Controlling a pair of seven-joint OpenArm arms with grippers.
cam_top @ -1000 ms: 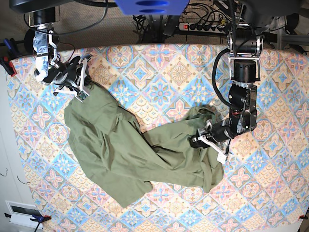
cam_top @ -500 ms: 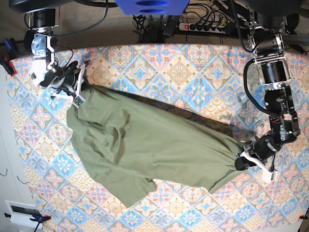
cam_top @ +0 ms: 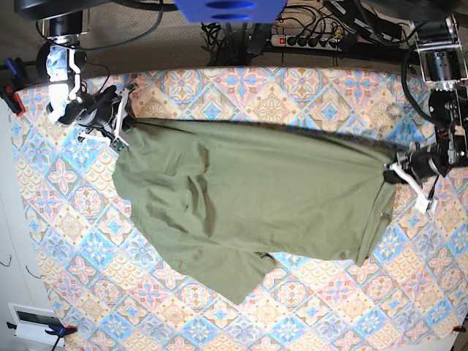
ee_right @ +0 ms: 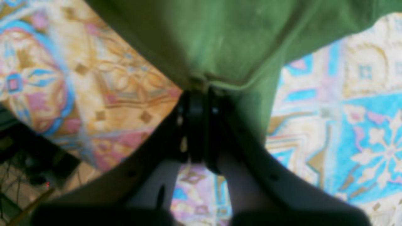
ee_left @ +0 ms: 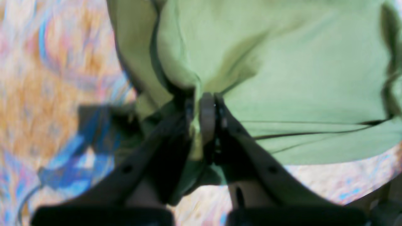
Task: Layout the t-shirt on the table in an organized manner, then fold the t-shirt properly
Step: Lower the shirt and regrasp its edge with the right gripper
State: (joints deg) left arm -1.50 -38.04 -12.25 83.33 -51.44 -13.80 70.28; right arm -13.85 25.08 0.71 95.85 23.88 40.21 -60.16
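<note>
Since both grippers are pinching only a thin bit of hem, the left gripper [cam_top: 398, 170] and right gripper [cam_top: 123, 131] clamped tight on opposite ends of the t-shirt [cam_top: 248, 197], imo more pulling could slip the fabric out or bunch it. It's stretched across the table [cam_top: 307, 307], soft olive cotton, wrinkly, w/ a loose flap sagging toward the front.
</note>
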